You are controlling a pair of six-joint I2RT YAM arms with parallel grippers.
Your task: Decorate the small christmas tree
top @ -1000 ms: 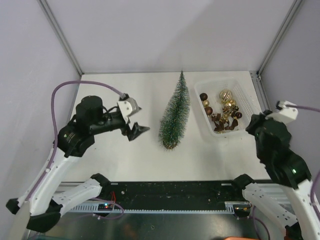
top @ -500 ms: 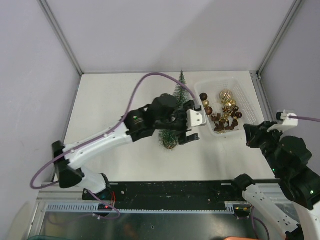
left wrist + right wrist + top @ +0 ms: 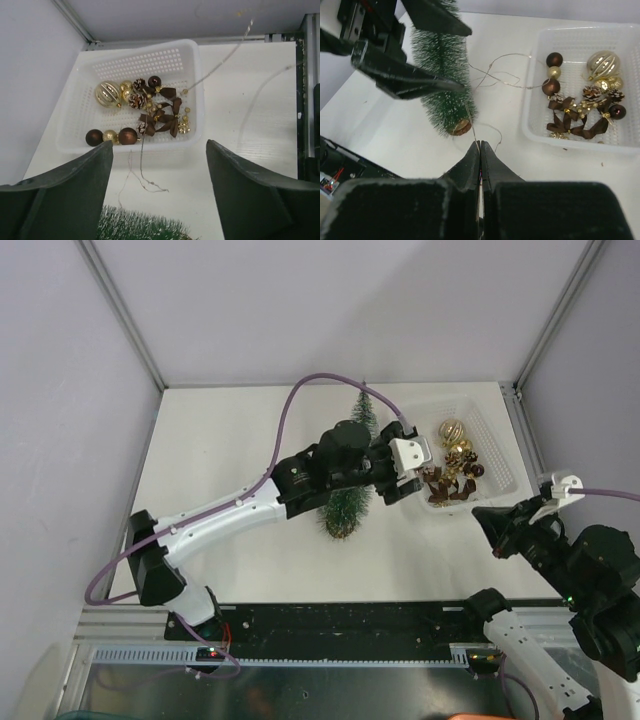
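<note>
Fingers of my left gripper [image 3: 398, 490] stand wide apart with nothing between them, and in its own camera I look right past them into the white basket [image 3: 150, 57]. A second ago this arm was folded up far over on the left side of the table [image 3: 230, 440], with its gripper just left of the tree. Half a second ago it was stretched over the small christmas tree [image 3: 348, 508], and now it has gone a bit further, so the gripper hangs at the near left corner of the basket. My right gripper [image 3: 479, 150] is squeezed tight on a thin wire [image 3: 474, 127]. The wire runs from its tips up to the tree, then loops over toward the basket. This gripper was up beside the right side of the basket a second ago; now it is lower down, nearer the front edge of the table, past the basket's near right corner. The tree has not moved. It is on the table just left of the basket, with its brown wooden base toward me and its thin tip toward the back wall, and my left arm crosses over its middle. The basket has not moved either. Inside it I see a big gold ball [image 3: 108, 94], some brown balls [image 3: 128, 135], little pine cones [image 3: 135, 101] and brown bows [image 3: 162, 120]
</note>
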